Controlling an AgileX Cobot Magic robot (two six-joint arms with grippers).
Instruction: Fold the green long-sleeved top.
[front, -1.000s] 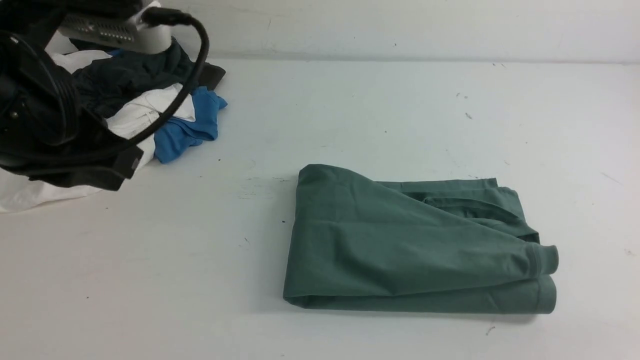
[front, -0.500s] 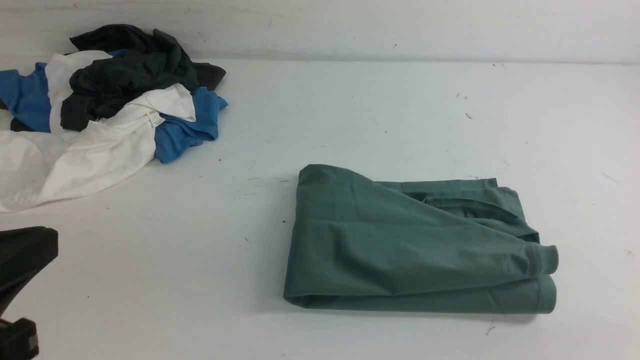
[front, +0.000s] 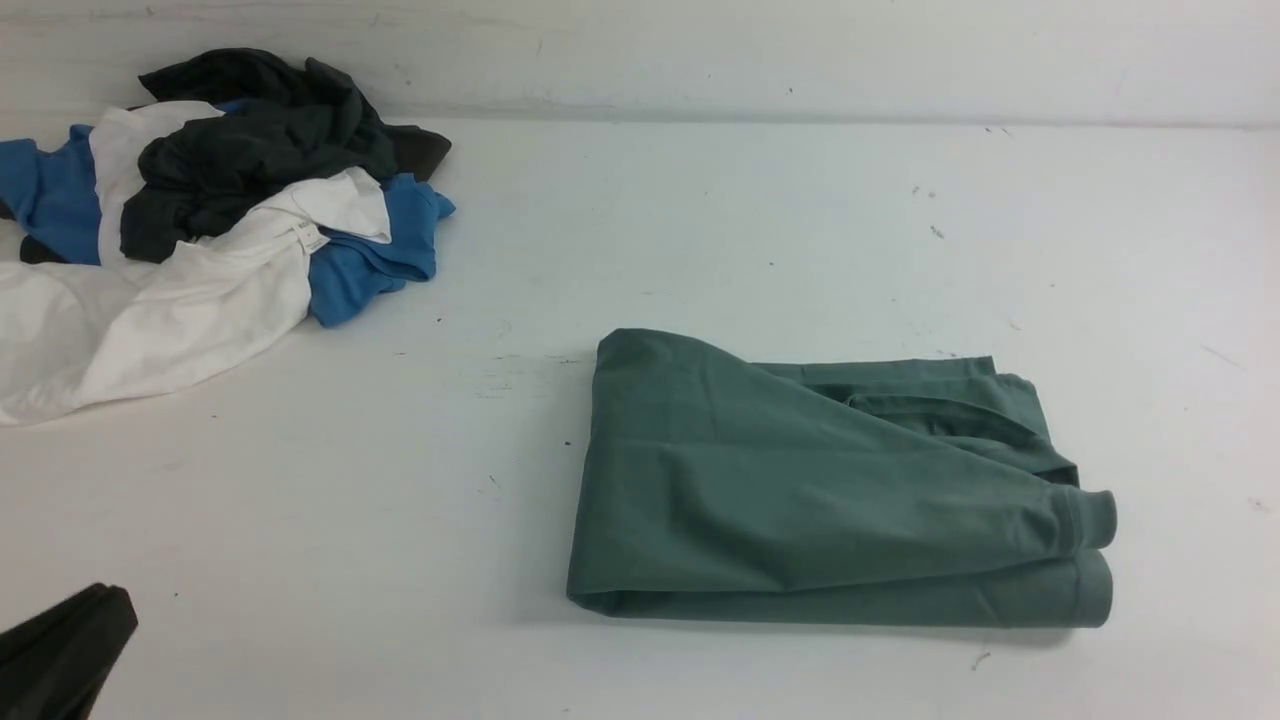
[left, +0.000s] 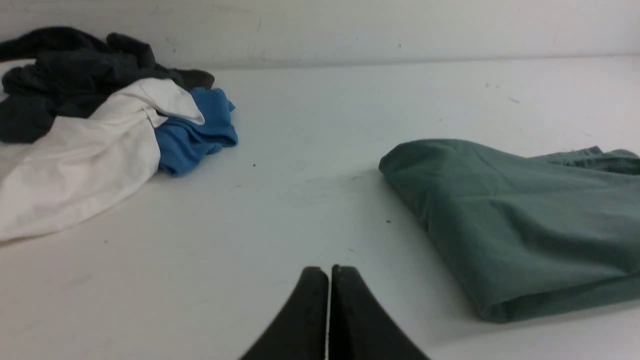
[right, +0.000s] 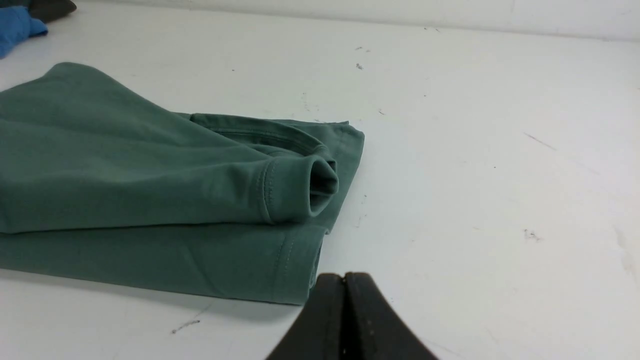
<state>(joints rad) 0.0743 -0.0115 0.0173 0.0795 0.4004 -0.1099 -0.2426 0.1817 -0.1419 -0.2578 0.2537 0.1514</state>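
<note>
Green long-sleeved top (front: 830, 490): folded into a rectangle, lying on the white surface (front: 700, 220), right of centre.
Left tool (left: 327, 272): pressed together, empty, apart from the top.
Right tool (right: 345, 277): pressed together, empty, in the air, short of the cuffs (right: 295, 190).
Risk: a nudge could spring the loose cuffs open.
Writing: white tag (front: 312, 238) in the clothes pile (front: 230, 200), unreadable.

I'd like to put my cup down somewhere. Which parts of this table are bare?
Bare: the stretch between the clothes pile and the green top, and the table behind the top. Crowded: the far left corner.
</note>
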